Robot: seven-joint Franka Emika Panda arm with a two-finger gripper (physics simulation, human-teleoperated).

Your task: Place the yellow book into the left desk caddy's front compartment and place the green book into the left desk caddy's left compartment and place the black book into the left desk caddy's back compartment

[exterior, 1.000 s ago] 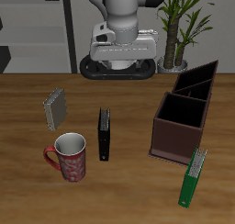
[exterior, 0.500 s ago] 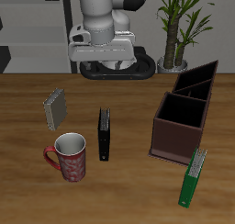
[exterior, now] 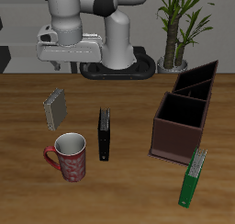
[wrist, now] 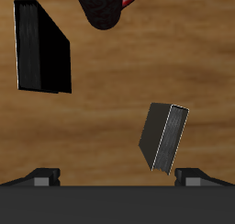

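Wooden tabletop point(exterior: 128, 186) with a potted plant point(exterior: 179, 21) at its back edge, near the robot's base. Landmark: the red patterned mug point(exterior: 69, 156), standing toward the table's front edge. The yellow book point(exterior: 55, 108) stands on edge just behind the mug, apart from it; the wrist view shows the same book point(wrist: 163, 136) ahead and to the right of the gripper's centre, its pale page edges turned up. The black book point(exterior: 105, 134) stands on edge just beside the mug, on the caddy's side, not touching it. The left desk caddy point(exterior: 184, 127), a dark maroon box with inner dividers, sits well apart from the mug, across the table beyond the black book. The green book point(exterior: 192, 178) stands on edge at the caddy's front corner. The gripper point(exterior: 60, 68) hangs in the air above and behind the yellow book, holding nothing; in the wrist view its two fingertips point(wrist: 41, 175) stand wide apart.
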